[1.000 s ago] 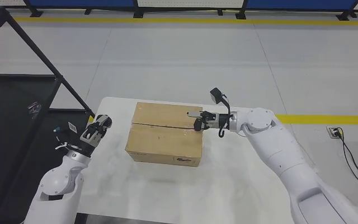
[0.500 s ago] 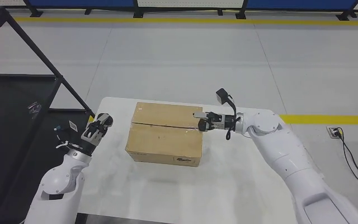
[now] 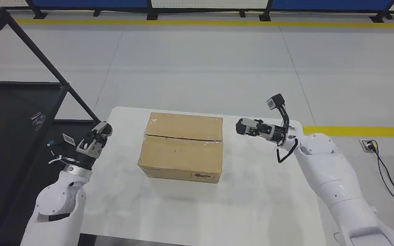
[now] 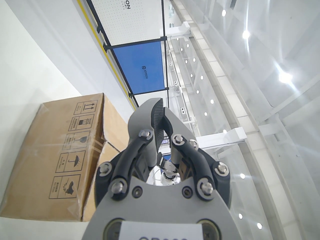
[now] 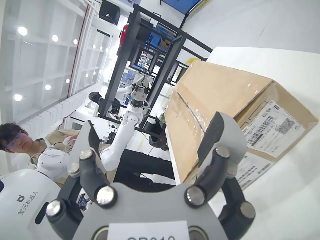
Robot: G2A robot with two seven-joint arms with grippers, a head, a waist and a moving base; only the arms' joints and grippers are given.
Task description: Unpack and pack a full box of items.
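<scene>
White table, grey hall floor beyond. Right gripper: fingers spread wide, nothing held, hovering just beside the cardboard box, off its right end, not touching. Left gripper: fingers pressed together, nothing held, near the table's left edge, well apart from the box. Box mid-table, flaps down, taped seam across the top.

- a closed cardboard box lies on the white table, between the two grippers.
- the right gripper points at it, just beside, not touching.
- the left gripper is farther off.
</scene>
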